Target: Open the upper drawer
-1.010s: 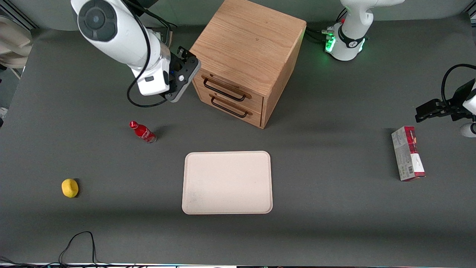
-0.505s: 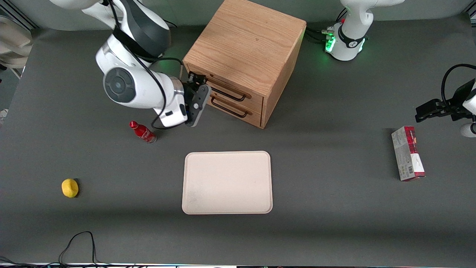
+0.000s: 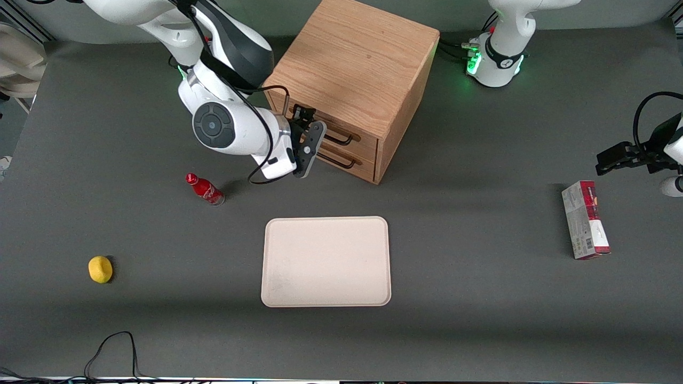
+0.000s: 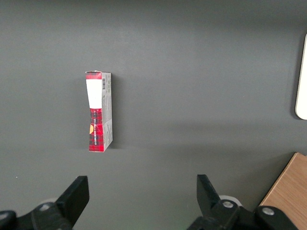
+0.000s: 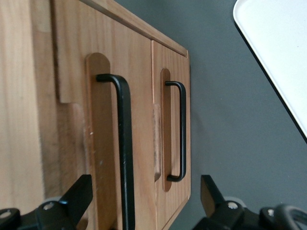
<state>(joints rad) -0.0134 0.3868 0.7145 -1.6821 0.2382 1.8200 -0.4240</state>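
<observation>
The oak cabinet (image 3: 357, 64) stands at the back of the table with both drawers closed. The upper drawer (image 5: 141, 120) has a flat oak front and a long black bar handle (image 5: 125, 143); in the front view only the end of that handle (image 3: 341, 141) shows past my wrist. The lower drawer's handle (image 5: 183, 129) lies beside it, nearer the table. My right gripper (image 5: 144, 201) is open and empty, close in front of the drawer fronts. Its jaws stand wide apart with the upper handle between them, not touching. In the front view the gripper (image 3: 312, 133) covers much of both drawer fronts.
A cream tray (image 3: 325, 261) lies nearer the front camera than the cabinet and shows in the right wrist view (image 5: 278, 52). A red bottle (image 3: 204, 189) and a yellow lemon (image 3: 100, 269) lie toward the working arm's end. A red-and-white box (image 3: 585, 220) lies toward the parked arm's end.
My right arm has swung from beside the cabinet to in front of the drawers, and the gripper now faces the handles. The drawers have not moved.
</observation>
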